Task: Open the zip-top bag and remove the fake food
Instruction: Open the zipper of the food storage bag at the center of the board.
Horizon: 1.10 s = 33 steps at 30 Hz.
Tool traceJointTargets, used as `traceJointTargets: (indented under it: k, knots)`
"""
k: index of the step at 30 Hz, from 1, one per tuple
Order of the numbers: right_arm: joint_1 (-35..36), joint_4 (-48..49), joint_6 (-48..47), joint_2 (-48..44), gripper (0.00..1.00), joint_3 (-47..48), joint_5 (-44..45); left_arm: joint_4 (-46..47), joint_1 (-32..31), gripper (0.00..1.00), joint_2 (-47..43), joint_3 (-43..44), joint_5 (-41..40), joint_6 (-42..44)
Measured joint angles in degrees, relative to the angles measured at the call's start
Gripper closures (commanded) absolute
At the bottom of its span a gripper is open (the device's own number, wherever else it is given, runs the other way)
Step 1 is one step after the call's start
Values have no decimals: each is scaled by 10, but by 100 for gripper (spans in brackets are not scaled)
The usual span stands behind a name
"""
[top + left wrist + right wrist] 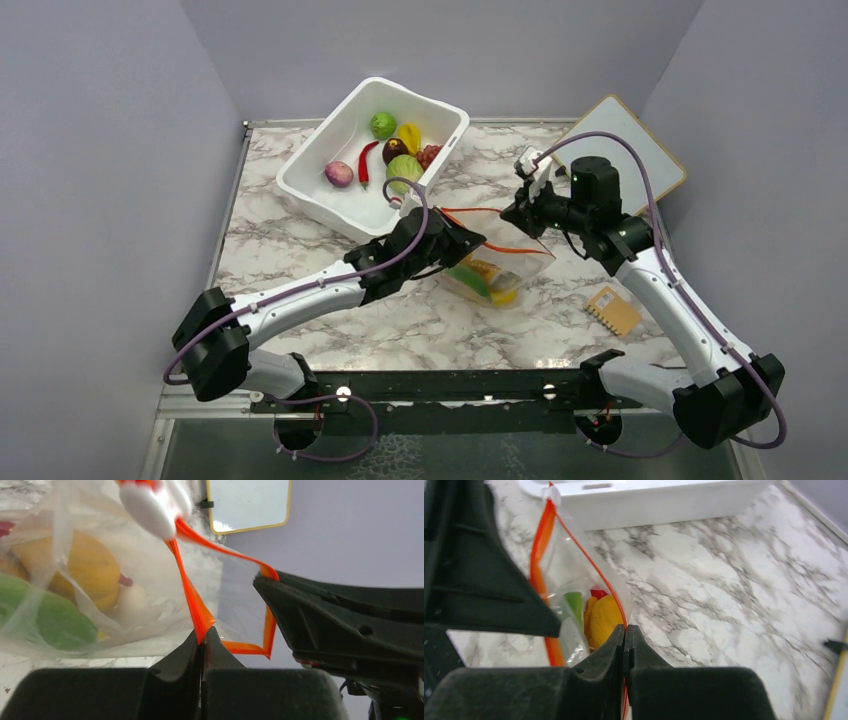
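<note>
The clear zip-top bag (492,270) hangs a little above the marble table between my two grippers, its orange-red zip strip (500,246) pulled apart into an open mouth. My left gripper (462,240) is shut on one side of the strip (196,611). My right gripper (522,215) is shut on the other side (596,570). Inside the bag I see fake food: a yellow-orange piece (603,620), a green piece (50,615) and a small red-and-white piece (127,592). The white zip slider (147,507) sits at the strip's end.
A white tub (300,175) with a green lime, cabbage, purple onion, red chilli and grapes stands at the back left. A white board with a wooden rim (640,150) lies at the back right. A small brown spiral notebook lies at the right front.
</note>
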Motion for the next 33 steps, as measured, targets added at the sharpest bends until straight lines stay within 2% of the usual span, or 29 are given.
traceJointTargets:
  k: [4,8,15,19,21,23,27,33]
  knots:
    - [0,13,52,-16,99,-1,128,-8,0,100,11,48,12,45]
    - [-5,9,105,-16,99,7,261,-16,3,100,64,139,57,106]
    - [-56,-32,179,-16,99,66,414,-53,28,100,221,349,207,209]
    - [-80,-49,195,-38,99,71,466,-81,45,100,291,425,289,260]
    - [-81,-57,205,-61,99,66,469,-96,53,100,306,433,311,288]
    - [-81,-56,213,-86,99,46,449,-109,62,95,308,423,326,315]
    - [-81,-49,242,-129,99,-40,324,-118,84,70,308,367,346,356]
    - [-80,-38,329,-87,99,-124,199,-140,104,40,298,247,342,390]
